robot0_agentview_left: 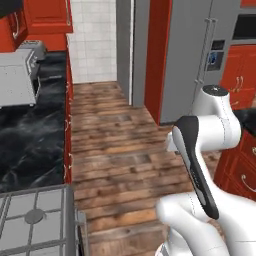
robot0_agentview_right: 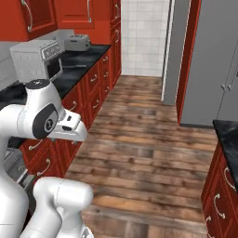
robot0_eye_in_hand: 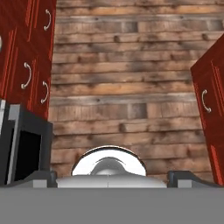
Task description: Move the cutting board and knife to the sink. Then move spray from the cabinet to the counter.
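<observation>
My gripper (robot0_eye_in_hand: pixel 116 177) hangs open over the wooden floor, nothing between its fingertips (robot0_eye_in_hand: pixel 43 177), with red drawers on either side in the hand view. The black marble counter (robot0_agentview_left: pixel 30 135) (robot0_agentview_right: pixel 81 60) runs along the left wall over red drawers. Above it hang red wall cabinets (robot0_agentview_right: pixel 32 16) (robot0_agentview_left: pixel 47 17) with shut doors and curved silver handles. The cutting board, knife, sink and spray are out of view.
A grey microwave (robot0_agentview_right: pixel 35 58) (robot0_agentview_left: pixel 17 77) and a toaster (robot0_agentview_right: pixel 76 42) stand on the counter. A stove top (robot0_agentview_left: pixel 35 215) lies at the near left. A tall grey fridge (robot0_agentview_left: pixel 200 55) stands on the right. Another black worktop (robot0_agentview_right: pixel 228 135) tops red drawers at the right. Wooden floor (robot0_agentview_right: pixel 139 139) runs between.
</observation>
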Controlling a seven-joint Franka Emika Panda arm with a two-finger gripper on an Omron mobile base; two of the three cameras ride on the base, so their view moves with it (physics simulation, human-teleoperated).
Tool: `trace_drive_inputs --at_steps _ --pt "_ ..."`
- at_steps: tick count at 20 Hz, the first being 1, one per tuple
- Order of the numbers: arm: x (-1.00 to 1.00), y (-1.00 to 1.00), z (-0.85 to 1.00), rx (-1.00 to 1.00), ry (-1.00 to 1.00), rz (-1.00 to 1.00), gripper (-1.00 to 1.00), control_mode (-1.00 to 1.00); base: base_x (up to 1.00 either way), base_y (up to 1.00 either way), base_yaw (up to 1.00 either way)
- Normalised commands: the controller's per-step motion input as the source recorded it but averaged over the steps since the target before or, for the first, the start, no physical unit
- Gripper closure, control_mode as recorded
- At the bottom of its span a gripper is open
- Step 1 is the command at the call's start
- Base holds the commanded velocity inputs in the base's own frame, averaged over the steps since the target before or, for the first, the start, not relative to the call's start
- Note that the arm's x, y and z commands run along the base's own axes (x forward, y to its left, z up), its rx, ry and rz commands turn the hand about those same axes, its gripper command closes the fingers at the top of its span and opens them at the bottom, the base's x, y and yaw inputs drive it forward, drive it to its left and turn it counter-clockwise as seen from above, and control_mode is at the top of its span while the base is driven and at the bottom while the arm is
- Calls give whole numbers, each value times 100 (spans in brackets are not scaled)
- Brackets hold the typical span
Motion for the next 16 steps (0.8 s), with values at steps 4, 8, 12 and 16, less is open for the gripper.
trace_drive_inputs --at_steps 4,8,12,16 --pt "0 0 0 0 0 0 -100 100 94 -51 21" --pt "0 0 0 0 0 0 -100 100 90 -55 22" --pt "0 0 0 0 0 0 -100 100 88 -57 22" --pt "0 0 0 0 0 0 -100 100 79 -64 24"
